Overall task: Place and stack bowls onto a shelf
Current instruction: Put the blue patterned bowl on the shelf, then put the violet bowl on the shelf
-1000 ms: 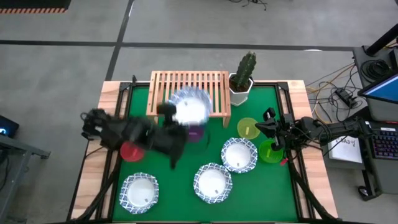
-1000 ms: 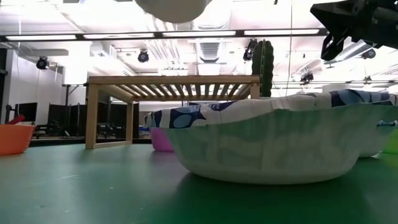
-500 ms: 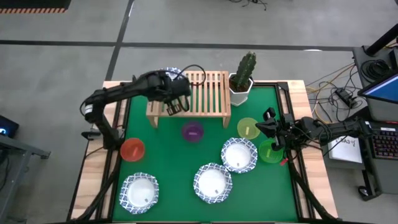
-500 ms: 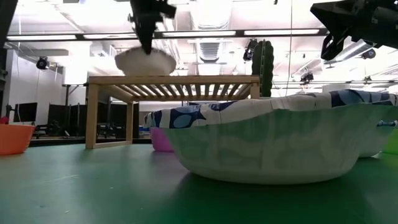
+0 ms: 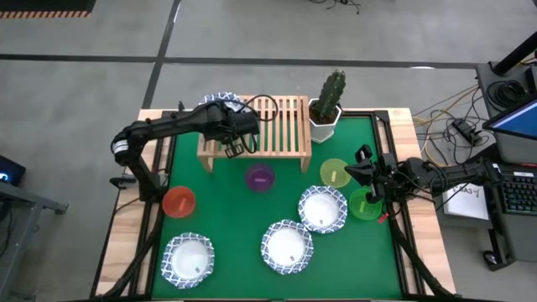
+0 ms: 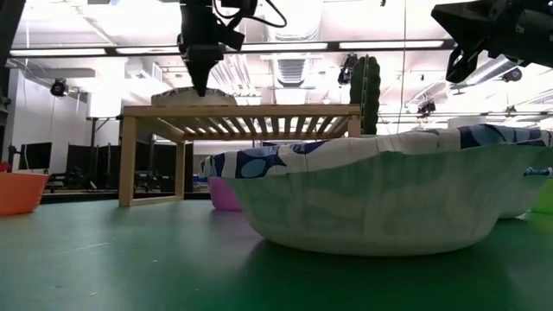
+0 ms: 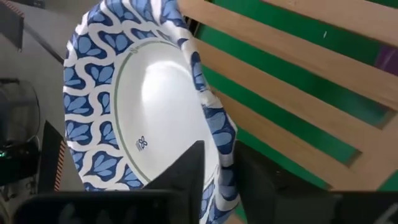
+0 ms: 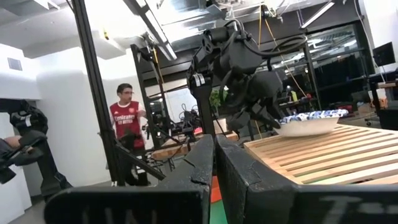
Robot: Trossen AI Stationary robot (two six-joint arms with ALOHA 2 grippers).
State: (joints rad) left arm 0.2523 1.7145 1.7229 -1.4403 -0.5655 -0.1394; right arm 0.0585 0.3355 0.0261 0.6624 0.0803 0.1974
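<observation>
My left gripper point(image 5: 228, 113) stands at the left end of the light-wood shelf point(image 5: 268, 126), opening on a white bowl with a blue patterned rim point(image 5: 218, 101). In the low view this bowl point(image 6: 186, 94) sits at the shelf's slatted top point(image 6: 259, 111). Three more white patterned bowls point(image 5: 190, 258) point(image 5: 287, 246) point(image 5: 323, 208) rest on their bases on the green table. So do the purple point(image 5: 259, 177), yellow point(image 5: 335, 172), red point(image 5: 179, 200) and green point(image 5: 366, 204) bowls. My right gripper point(image 5: 357, 168) waits shut above the table's right side. My left gripper is letting go of the bowl's scalloped rim point(image 7: 219, 140), one finger point(image 7: 186, 177) inside the bowl and the other outside. The fingers point(image 6: 200, 79) come from above, pointing down. The bowl is upright with its base at the shelf's left end; whether it bears on the slats I cannot tell.
A white hexagonal pot with a green cactus point(image 5: 327, 101) stands at the shelf's right end. The rest of the shelf's slatted top is bare. A person in a red shirt point(image 8: 127, 124) stands in the room beyond the table. Cables and equipment lie right of the table.
My left gripper has carried the white patterned bowl from high above the table's middle toward the far left, over the shelf's left end. It has then come down, so the bowl now sits at the slatted top.
</observation>
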